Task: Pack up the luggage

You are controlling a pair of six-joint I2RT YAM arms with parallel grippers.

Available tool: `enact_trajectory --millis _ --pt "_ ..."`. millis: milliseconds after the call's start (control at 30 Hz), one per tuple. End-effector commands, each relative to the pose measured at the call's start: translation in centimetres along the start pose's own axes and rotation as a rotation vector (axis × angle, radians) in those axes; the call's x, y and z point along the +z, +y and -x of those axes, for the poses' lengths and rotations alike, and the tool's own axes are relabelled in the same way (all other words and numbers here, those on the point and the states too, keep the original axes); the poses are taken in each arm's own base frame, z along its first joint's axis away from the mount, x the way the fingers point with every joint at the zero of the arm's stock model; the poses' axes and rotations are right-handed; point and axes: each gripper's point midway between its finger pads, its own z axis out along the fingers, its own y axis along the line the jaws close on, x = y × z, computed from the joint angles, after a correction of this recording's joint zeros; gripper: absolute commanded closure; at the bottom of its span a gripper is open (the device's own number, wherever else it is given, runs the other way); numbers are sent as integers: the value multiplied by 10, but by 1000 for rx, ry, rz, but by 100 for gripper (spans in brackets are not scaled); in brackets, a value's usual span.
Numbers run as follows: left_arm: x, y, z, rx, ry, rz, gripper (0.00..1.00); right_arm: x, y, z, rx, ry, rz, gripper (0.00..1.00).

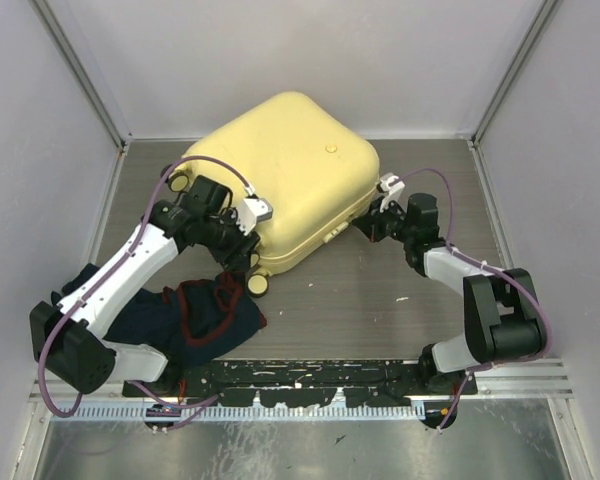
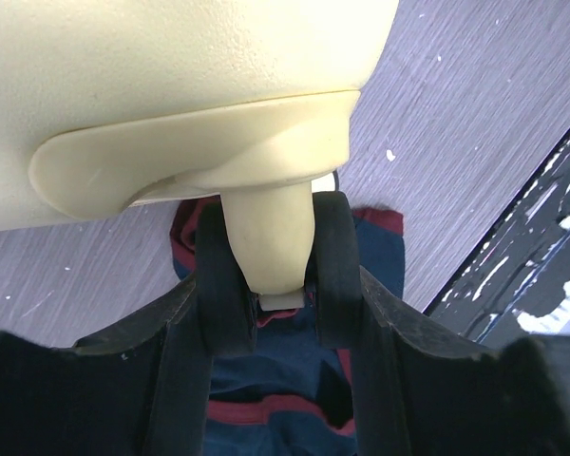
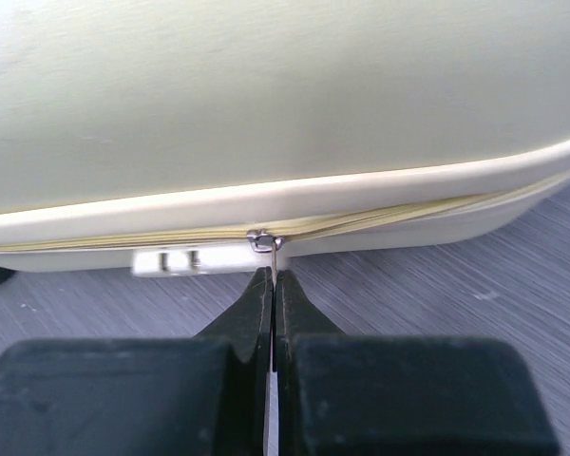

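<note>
Pale yellow hard-shell luggage (image 1: 290, 165), closed, lying flat, angled diagonally

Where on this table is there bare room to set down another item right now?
The widest bare patch is the table between the luggage, the right arm and the black strip. A smaller one lies in the far right corner, behind the right gripper. The near left is crowded: navy clothing beside the left arm.

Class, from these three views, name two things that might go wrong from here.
The right gripper pinches only the thin zipper pull at its very tips, so it may slip free. The navy and maroon garment lies outside the closed luggage, while the left gripper clamps one of its wheel mounts; the garment may stay unpacked.
</note>
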Motion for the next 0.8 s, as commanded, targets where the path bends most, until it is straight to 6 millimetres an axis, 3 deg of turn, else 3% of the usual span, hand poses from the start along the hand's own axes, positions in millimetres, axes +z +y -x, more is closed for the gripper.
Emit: enact_trajectory --millis 0,767 --pt "-8 -17 -26 136 76 -89 100 -25 -35 28 -75 -85 -140 100" --pt "-15 26 -48 471 151 -16 100 -104 -84 9 -93 -66 -248 100"
